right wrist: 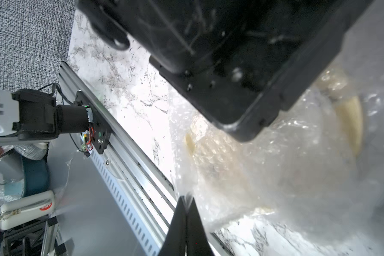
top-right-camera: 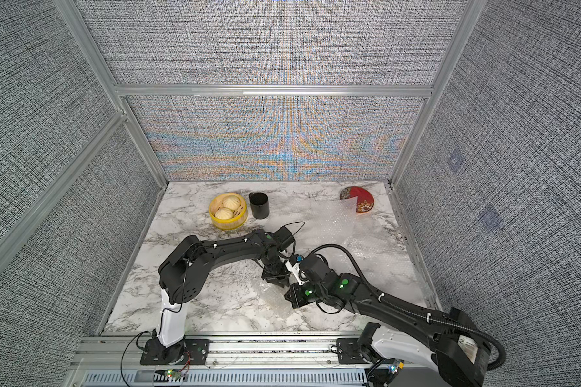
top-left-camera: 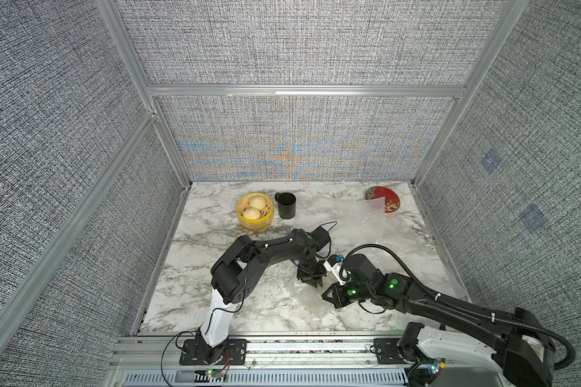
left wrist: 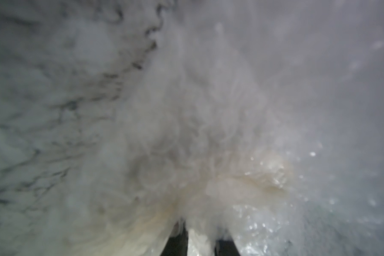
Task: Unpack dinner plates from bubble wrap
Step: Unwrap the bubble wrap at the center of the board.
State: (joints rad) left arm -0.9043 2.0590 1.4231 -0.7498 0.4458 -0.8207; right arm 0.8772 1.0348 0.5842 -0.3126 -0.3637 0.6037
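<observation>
Closest to the front rail, the right gripper (right wrist: 186,200) has its fingers pressed together on a tuft of the near bubble wrap (right wrist: 275,168). In both top views its tips are too dark and small to read. The cream plate (right wrist: 351,124) shows clearly only in the right wrist view, as a pale rim through the wrap. The left arm's black body covers part of it. In the top views it is no more than a faint patch.

The left wrist view is blurred. The dark fingers of the left gripper (left wrist: 200,237), cut off at the frame edge, stand a little apart with wrap bunched between them. Whether they grip it I cannot tell.

The bundle lies near the front edge of the table (top-left-camera: 215,268), with bare marble to its left. Farther back, the far bubble wrap (top-left-camera: 359,221) spreads over the right half and is hard to tell from the marble. One corner hides part of the dark red plate (top-left-camera: 386,197), close to the far right corner. The steamer basket (top-left-camera: 255,211) and black cup (top-left-camera: 285,205) stand just beside each other, just behind the left arm.
</observation>
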